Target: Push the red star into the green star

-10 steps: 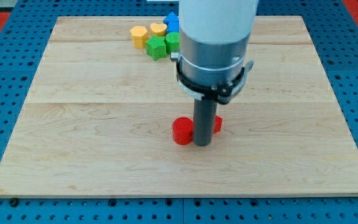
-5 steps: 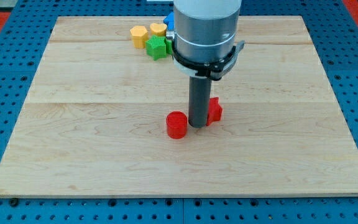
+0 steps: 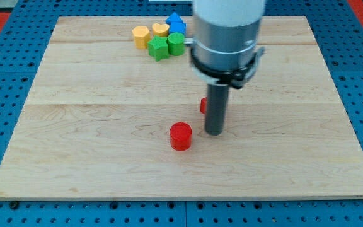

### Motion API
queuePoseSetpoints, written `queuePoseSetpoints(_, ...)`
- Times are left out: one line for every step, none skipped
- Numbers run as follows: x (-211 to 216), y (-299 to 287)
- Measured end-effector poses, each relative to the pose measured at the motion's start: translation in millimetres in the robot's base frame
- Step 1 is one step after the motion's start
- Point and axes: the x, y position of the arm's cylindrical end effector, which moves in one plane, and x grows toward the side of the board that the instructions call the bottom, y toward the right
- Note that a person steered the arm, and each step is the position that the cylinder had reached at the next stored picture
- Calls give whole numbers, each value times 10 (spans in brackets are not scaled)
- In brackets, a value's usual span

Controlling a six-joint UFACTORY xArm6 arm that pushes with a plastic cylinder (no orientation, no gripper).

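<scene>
A: Far up-left of my tip (image 3: 214, 132), the green star (image 3: 159, 48) sits among yellow blocks (image 3: 141, 36). A red cylinder (image 3: 181, 136) lies just left.

B: The red star (image 3: 203, 105), mostly hidden, is behind the bare rod, which grips nothing. An off-centre push could make it slip aside.

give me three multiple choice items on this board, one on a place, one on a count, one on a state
1. Where is my tip relative to the red cylinder?
A. to the view's right of it
B. to the view's left of it
C. resting on top of it

2. How many yellow blocks sit in the cluster at the view's top?
A. none
B. two
C. four

3. How does the red star show?
A. in full view
B. mostly hidden behind the rod
C. stacked on the green star

Answers:
1 A, the tip stands right of the cylinder with bare board between them.
2 B, two yellow blocks lie side by side.
3 B, only a red sliver shows at the rod's left edge.
</scene>
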Motion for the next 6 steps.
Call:
queuePoseSetpoints(-431,10)
queuePoseSetpoints(-884,-460)
queuePoseSetpoints(-1031,-493)
queuePoseSetpoints(-986,-196)
queuePoseSetpoints(-1241,-427)
queuePoseSetpoints(-1542,-750)
